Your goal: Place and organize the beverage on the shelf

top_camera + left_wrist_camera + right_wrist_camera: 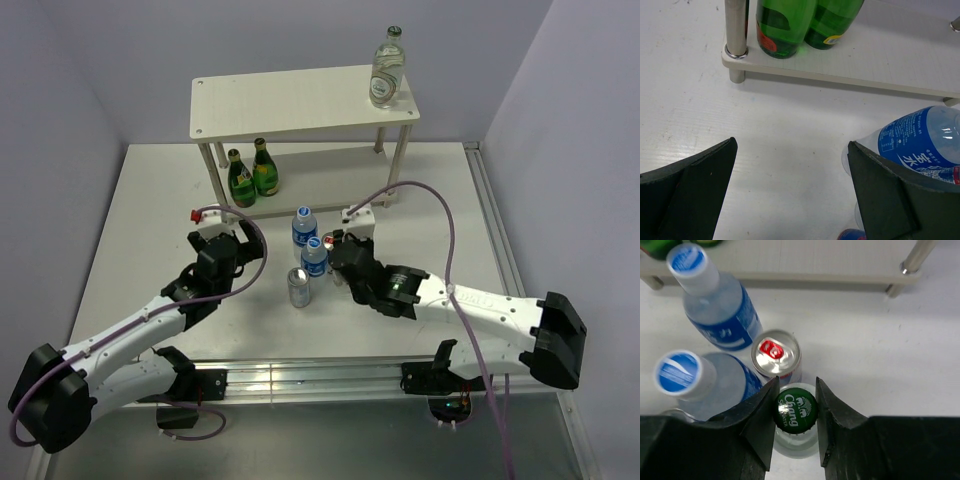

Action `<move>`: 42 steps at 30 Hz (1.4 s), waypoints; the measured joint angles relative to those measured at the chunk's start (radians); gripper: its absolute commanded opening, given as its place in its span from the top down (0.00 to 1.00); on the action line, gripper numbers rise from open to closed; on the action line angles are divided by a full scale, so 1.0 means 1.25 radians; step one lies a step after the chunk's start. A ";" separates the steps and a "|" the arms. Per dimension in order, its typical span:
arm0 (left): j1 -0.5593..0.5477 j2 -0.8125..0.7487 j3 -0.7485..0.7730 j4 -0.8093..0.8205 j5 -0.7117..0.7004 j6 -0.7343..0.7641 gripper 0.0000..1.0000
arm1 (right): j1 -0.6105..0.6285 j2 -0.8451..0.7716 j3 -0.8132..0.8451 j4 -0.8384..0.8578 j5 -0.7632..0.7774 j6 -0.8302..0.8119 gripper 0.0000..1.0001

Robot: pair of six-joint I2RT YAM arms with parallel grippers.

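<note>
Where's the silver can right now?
In the top view the can stands near the middle of the table, just below the two water bottles, beside the green-capped bottle held in the right hand.

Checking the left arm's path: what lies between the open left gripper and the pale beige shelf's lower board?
Only bare white table, in the left wrist view.

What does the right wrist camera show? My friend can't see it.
The right gripper is shut on a green-capped bottle. Close by stands a silver can, with two blue-capped water bottles to the left and the shelf beyond.
</note>
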 measured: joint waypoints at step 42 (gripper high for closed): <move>0.022 -0.030 -0.013 -0.006 -0.018 0.001 0.01 | -0.361 0.591 1.314 -0.125 -0.209 -0.459 1.00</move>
